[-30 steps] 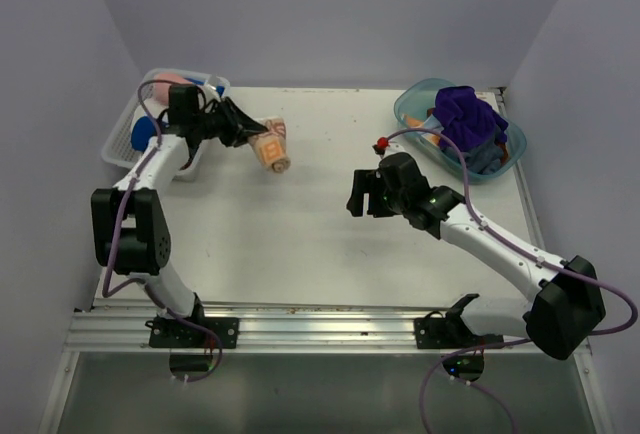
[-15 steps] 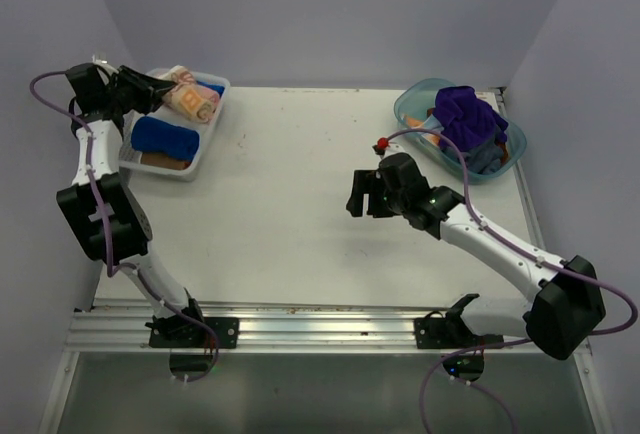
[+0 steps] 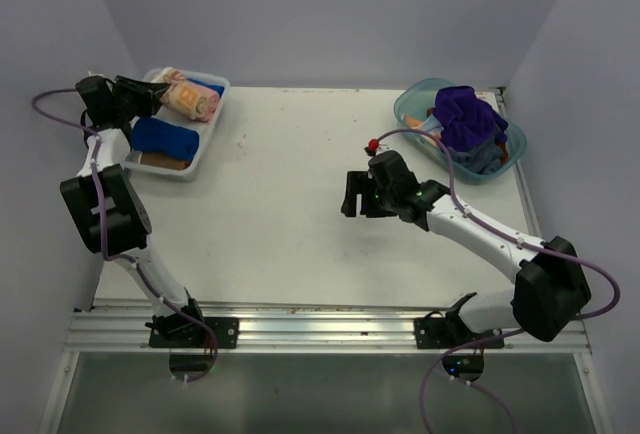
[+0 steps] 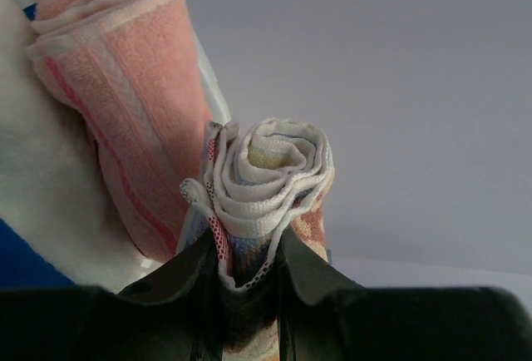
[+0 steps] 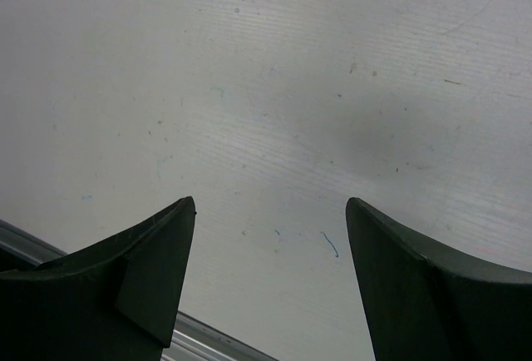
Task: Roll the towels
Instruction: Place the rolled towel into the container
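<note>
Top external view, upper left: left gripper [image 3: 148, 96] is pinched narrow on the rolled towel [image 3: 192, 100], long axis pointing right over the basket [image 3: 207, 142], while right gripper [image 3: 358, 195], wide and empty mid-frame, sits nearer the purple towel [image 3: 466, 114] in the tub [image 3: 408, 112].
</note>
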`<state>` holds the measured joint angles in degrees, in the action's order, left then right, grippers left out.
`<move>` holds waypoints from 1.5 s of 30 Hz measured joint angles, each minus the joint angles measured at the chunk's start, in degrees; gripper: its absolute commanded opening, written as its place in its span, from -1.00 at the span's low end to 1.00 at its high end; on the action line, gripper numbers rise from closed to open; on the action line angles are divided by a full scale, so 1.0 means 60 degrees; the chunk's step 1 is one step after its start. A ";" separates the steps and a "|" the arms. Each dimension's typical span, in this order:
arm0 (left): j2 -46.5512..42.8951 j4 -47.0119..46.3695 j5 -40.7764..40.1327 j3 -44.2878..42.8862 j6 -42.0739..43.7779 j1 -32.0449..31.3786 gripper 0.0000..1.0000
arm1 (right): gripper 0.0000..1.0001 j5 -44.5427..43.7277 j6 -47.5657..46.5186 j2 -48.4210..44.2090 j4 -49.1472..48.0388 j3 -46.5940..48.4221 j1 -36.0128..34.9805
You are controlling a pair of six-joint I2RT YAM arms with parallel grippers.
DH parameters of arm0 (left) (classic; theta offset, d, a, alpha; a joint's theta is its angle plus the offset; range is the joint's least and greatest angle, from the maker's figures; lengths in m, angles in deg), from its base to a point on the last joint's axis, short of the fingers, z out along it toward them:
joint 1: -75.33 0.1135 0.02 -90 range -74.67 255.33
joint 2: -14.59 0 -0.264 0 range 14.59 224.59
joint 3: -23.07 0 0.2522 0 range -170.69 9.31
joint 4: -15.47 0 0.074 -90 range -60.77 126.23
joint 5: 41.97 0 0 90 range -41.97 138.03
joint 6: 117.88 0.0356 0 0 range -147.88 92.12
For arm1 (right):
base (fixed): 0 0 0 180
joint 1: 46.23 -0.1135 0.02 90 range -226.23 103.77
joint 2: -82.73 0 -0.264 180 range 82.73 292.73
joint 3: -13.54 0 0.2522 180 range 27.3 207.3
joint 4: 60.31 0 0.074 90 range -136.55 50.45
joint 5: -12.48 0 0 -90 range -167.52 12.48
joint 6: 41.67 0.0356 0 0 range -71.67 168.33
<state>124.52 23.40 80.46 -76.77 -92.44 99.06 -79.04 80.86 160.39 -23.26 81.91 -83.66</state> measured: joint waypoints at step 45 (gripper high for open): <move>-0.1821 0.1271 -0.2153 0.1177 -0.0029 0.0117 0.31 | 0.52 0.0153 0.0259 -0.0772 0.0284 -0.0036 0.0000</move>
<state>113.59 31.03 67.54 -69.71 -92.61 99.76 -78.12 82.42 155.76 -21.56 81.69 -83.66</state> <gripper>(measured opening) 0.660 0.763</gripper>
